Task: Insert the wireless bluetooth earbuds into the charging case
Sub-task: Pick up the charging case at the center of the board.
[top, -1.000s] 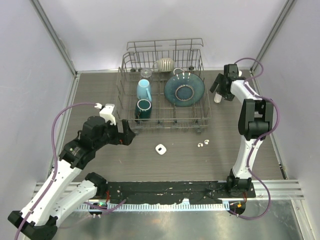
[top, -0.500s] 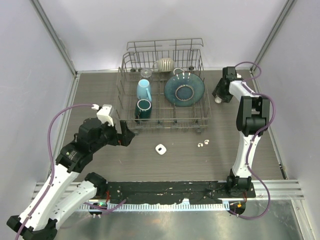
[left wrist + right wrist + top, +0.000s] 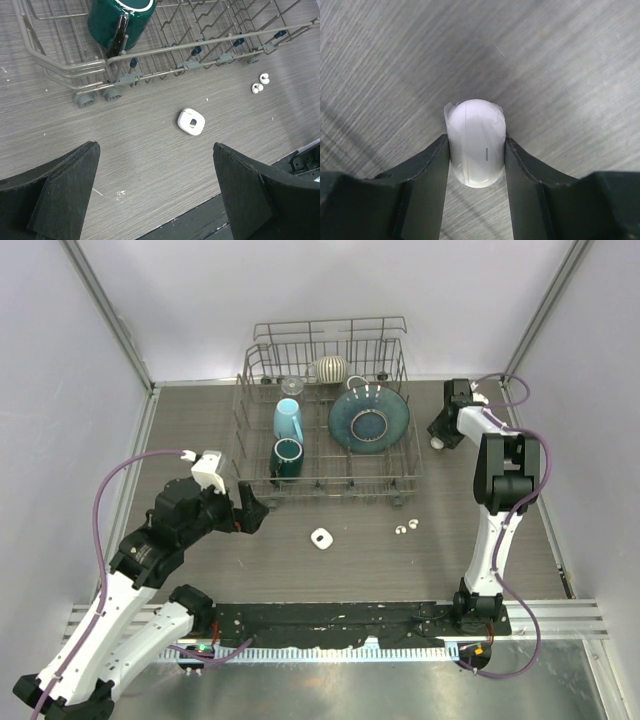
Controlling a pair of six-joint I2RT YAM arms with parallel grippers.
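Note:
Two small white earbuds (image 3: 403,529) lie side by side on the table just in front of the dish rack's right corner; the left wrist view shows the earbuds (image 3: 260,84) too. A white charging case (image 3: 321,538) lies shut mid-table. My left gripper (image 3: 252,512) hovers left of it, wide open and empty (image 3: 154,150). At the far right, my right gripper (image 3: 440,432) points down at the table. Its fingers press both sides of a second, closed white pebble-like case (image 3: 475,125), so this gripper (image 3: 475,141) is shut on it.
A wire dish rack (image 3: 242,405) stands at the back centre, holding a teal mug (image 3: 286,457), a light blue cup (image 3: 288,418), a dark blue plate (image 3: 368,419) and a striped bowl (image 3: 329,368). The black front rail (image 3: 330,618) runs along the near edge.
My right gripper has come down toward the table beside the rack and its fingers have closed in on the closed white case. The left arm has shifted slightly and stays open.

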